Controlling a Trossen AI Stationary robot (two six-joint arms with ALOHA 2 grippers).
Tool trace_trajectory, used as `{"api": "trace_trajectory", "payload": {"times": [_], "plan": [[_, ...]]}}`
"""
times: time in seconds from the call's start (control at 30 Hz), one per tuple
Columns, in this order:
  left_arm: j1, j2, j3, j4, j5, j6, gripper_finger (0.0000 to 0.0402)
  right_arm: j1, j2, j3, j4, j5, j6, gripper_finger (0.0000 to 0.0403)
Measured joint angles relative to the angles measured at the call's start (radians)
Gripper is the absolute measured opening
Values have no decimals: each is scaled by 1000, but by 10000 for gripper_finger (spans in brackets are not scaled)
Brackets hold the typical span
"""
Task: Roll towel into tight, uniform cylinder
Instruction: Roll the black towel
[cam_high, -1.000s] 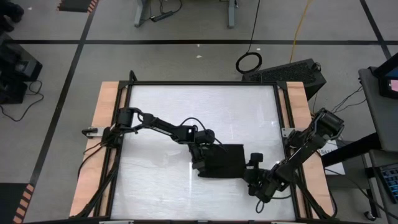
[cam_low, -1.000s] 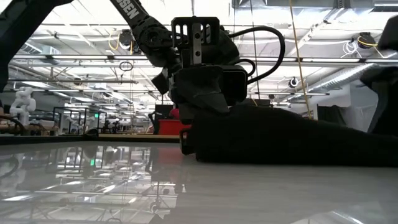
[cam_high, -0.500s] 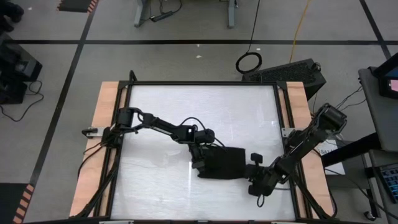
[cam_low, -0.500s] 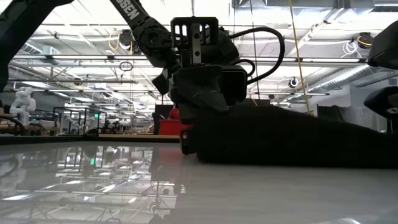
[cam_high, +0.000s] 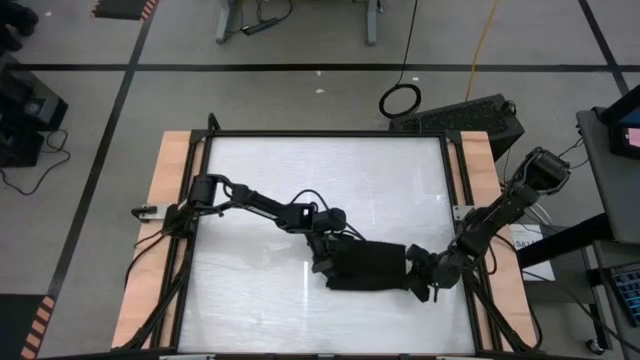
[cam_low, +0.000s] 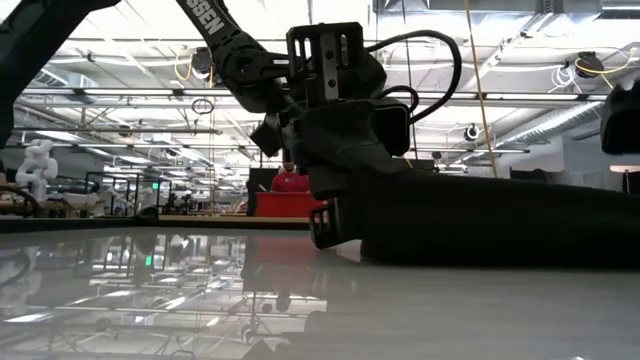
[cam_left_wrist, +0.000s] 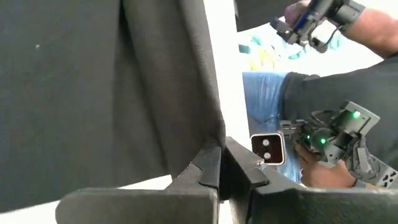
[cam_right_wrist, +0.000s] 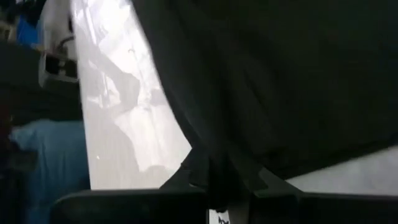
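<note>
High view: black towel (cam_high: 368, 269) lies on the white table (cam_high: 260, 190) — left gripper (cam_high: 325, 262) pinches one end, right gripper (cam_high: 418, 276) clamps the opposite end.

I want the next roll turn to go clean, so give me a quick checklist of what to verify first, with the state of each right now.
1. Left gripper at the towel left end: ok, fingers pinch a fold in the left wrist view.
2. Right gripper at the right end: ok, pinching cloth in its wrist view.
3. Towel lies on the table, away from the edges: ok.
4. Even thickness along the towel: ok, the top looks roughly level in the low view.
5. Tight roll: cannot tell.
6. White tag tucked in: cannot tell, not seen.
</note>
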Motion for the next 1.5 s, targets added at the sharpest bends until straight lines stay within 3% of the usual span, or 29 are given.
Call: {"api": "trace_trajectory", "payload": {"times": [0.23, 0.53, 0.67, 0.83, 1.07, 1.5], "plan": [[0, -9, -4, 69, -14, -7, 33, -15, 0, -18, -1, -39, 82, 10], [7, -119, -3, 34, -134, 170, 177, -33, 0, -18, 4, -50, 87, 10], [-28, -215, -1, -93, -287, 383, 213, -34, 0, -18, 6, -51, 99, 10], [-173, -276, -2, -271, -623, 721, 217, -34, 0, -19, 12, -59, 107, 10], [-325, -237, -1, -229, -957, 905, 217, -34, 0, -19, 22, -62, 131, 10], [-297, -156, -6, -190, -1158, 940, 217, -33, 1, -19, 44, -69, 164, 10]]}}
